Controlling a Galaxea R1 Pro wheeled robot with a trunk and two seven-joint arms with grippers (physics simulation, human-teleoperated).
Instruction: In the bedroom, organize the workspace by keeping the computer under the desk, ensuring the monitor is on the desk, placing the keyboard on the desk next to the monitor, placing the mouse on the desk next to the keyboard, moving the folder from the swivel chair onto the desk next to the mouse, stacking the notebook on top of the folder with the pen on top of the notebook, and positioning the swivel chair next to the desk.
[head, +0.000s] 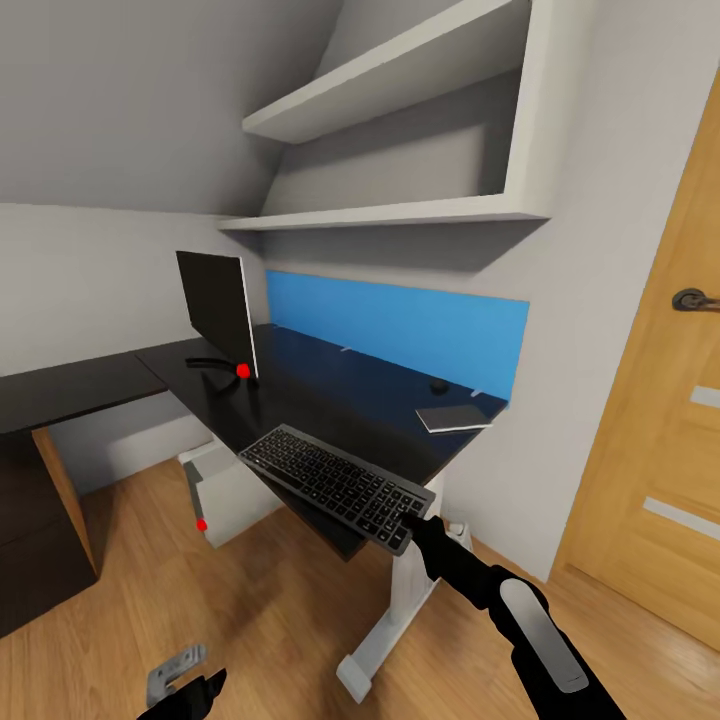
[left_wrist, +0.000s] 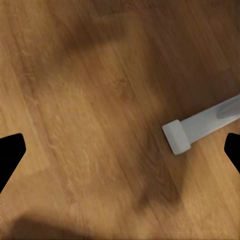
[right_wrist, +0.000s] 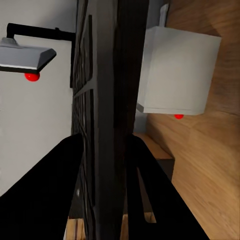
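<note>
Attic bedroom with a home workspace: sloped ceiling (head: 130, 90), white wall shelves (head: 400, 210), black-topped desk (head: 330, 390) carrying a monitor (head: 215, 310), plank floor (head: 240, 620), wooden door (head: 660, 420).

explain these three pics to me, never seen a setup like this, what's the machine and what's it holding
It is a simulated two-armed robot on wheels. The large picture comes from its head camera; the other two sit by each gripper. The right gripper pinches one end of the keyboard, which overhangs the front edge of the black desk. On the desk stand the monitor, a grey notebook and a small mouse. The grey computer sits on the floor underneath. The left gripper hangs open above the wood floor.
</note>
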